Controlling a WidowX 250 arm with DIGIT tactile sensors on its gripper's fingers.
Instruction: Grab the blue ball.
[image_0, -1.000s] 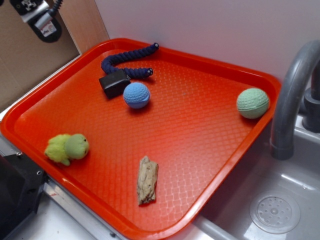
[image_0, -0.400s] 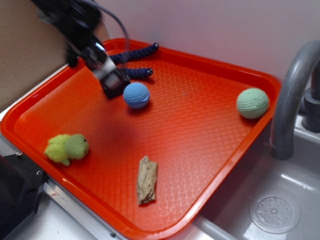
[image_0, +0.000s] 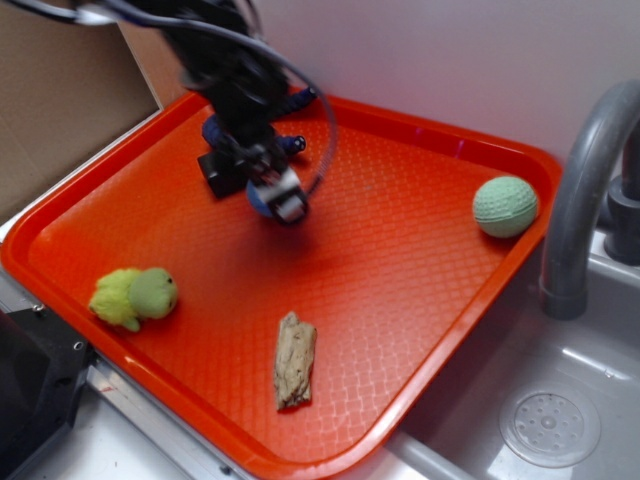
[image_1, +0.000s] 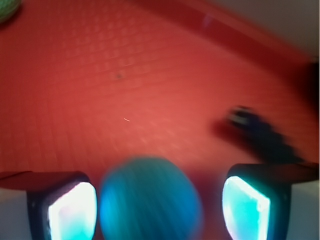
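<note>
Item, orange tray (image_0: 420, 330): held all the objects listed here. Blue ball (image_1: 149, 200): lay on the tray floor toward the far left corner, just beside a black block (image_0: 222, 172) and near a navy rope (image_0: 292, 143); in the exterior view it was almost wholly hidden under the arm. Gripper (image_1: 159, 202): jaws stood apart, one pad on each side of the ball, the ball nearer the left-hand pad in the wrist view; whether either pad touched it could not be told, the frame being blurred. Green ball (image_0: 505, 206): at the tray's right edge, well apart from the gripper. Plush toy (image_0: 134, 297) and wood piece (image_0: 296, 360): near the front, untouched. Grey faucet (image_0: 580, 190): beside the tray, over a sink. Progress, by judgement: approach and straddling appeared done; closing on the ball and lifting it remained.
</note>
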